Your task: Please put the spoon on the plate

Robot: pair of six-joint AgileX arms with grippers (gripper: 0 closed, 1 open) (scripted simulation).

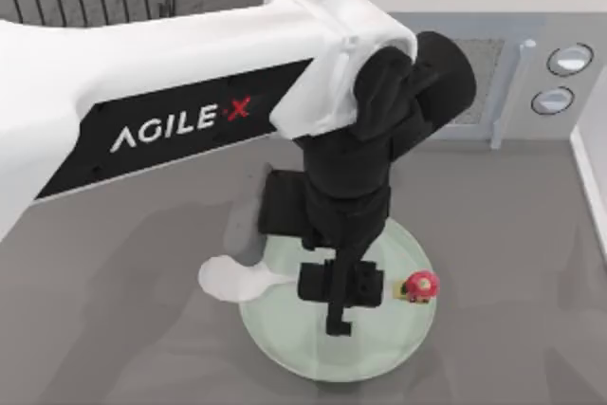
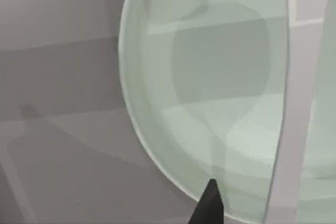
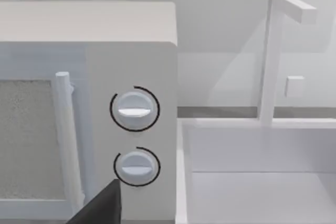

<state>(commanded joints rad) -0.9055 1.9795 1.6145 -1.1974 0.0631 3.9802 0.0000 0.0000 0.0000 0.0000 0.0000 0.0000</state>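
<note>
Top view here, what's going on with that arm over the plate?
The left arm reaches over the pale green plate, its pincer pointing down above the plate's middle. The spoon lies across the plate's left rim, its white bowl out over the table and its handle on the plate. A microwave and a sink stand at the back.

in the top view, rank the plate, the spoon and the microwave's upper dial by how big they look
1. The round pale green glossy plate, though the left arm covers part of it.
2. The small white spoon, its bowl hanging off the plate's left rim.
3. The microwave's round white upper dial, farther from the camera, so it may look smaller than it is.
</note>
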